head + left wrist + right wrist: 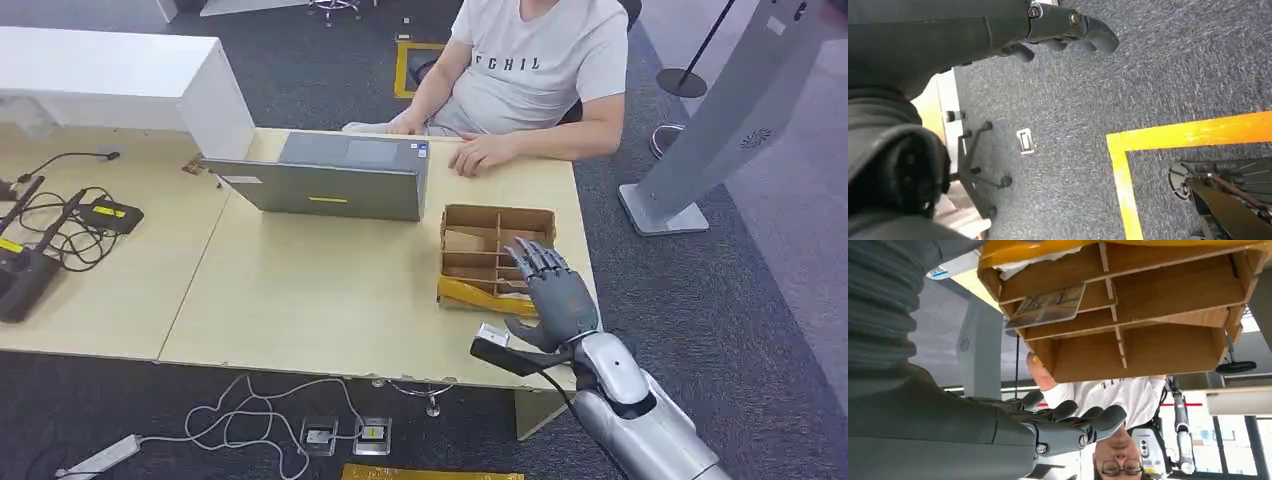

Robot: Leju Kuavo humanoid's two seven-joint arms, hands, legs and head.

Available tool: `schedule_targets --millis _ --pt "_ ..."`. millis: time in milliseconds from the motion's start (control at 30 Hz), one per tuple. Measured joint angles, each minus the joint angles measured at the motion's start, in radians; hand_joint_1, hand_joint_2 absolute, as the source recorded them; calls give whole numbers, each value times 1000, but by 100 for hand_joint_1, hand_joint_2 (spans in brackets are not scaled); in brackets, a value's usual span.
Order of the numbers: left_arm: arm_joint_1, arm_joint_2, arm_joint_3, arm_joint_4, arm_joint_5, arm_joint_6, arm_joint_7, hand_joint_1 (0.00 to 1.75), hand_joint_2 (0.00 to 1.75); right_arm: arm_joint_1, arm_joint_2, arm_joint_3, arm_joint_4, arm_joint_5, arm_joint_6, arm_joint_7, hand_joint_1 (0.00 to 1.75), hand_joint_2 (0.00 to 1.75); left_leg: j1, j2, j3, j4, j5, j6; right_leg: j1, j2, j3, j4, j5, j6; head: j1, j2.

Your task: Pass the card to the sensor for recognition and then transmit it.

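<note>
- Robot hand on my right [553, 292] hovers at the near edge of the cardboard box [497, 258], fingers spread and lightly curved, holding nothing; in the right wrist view the fingertips [1098, 417] stand apart from the box.
- My left robot hand [1063, 32] hangs low over the grey carpet [1098, 115], fingers curled inward with nothing in them.
- Just ahead of my right robot hand, the box sits on the pale wooden surface [300, 290], near its right end, split by thin dividers into several compartments.
- The card [1048, 306] lies tilted in one of those compartments, one long edge propped on a divider so a corner sticks up — that raised edge looks like the place to take hold.
- I judge the card light, thin and fairly stiff, with a smooth face that may slip; a pinch across the two faces near the lifted edge should serve better than a scoop from above.
- The compartment walls are close, so thick fingers could nudge the box along the surface or press the card flat — a slow approach seems wise.
- Farther back, a grey laptop [330, 180] stands open on the surface.
- Beyond it a person [540, 70] in a white shirt sits with one hand [478, 155] resting on the far edge.
- I cannot tell which object is the sensor.
</note>
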Motion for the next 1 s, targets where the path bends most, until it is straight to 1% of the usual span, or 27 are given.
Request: schedule_targets --millis 133,500,700,1000 --pt "0 0 -9 0 -2 -1 -7 0 0 3 -8 -15 -39 -5 27 8 0 175 0 0 0 0 0 0 0 0 0 0 0 0 0 0" --pt "0 -2 -25 0 -8 -6 -13 0 0 6 -13 -32 -74 -3 52 18 0 175 0 0 0 0 0 0 0 0 0 0 0 0 0 0" --pt "0 -2 -26 0 -8 -5 -13 0 0 -6 -10 -31 -61 34 21 13 0 175 0 0 0 0 0 0 0 0 0 0 0 0 0 0" --pt "-1 -2 -35 0 -14 -5 -13 0 0 -23 -3 -26 -33 73 0 11 0 175 0 0 0 0 0 0 0 0 0 0 0 0 0 0"
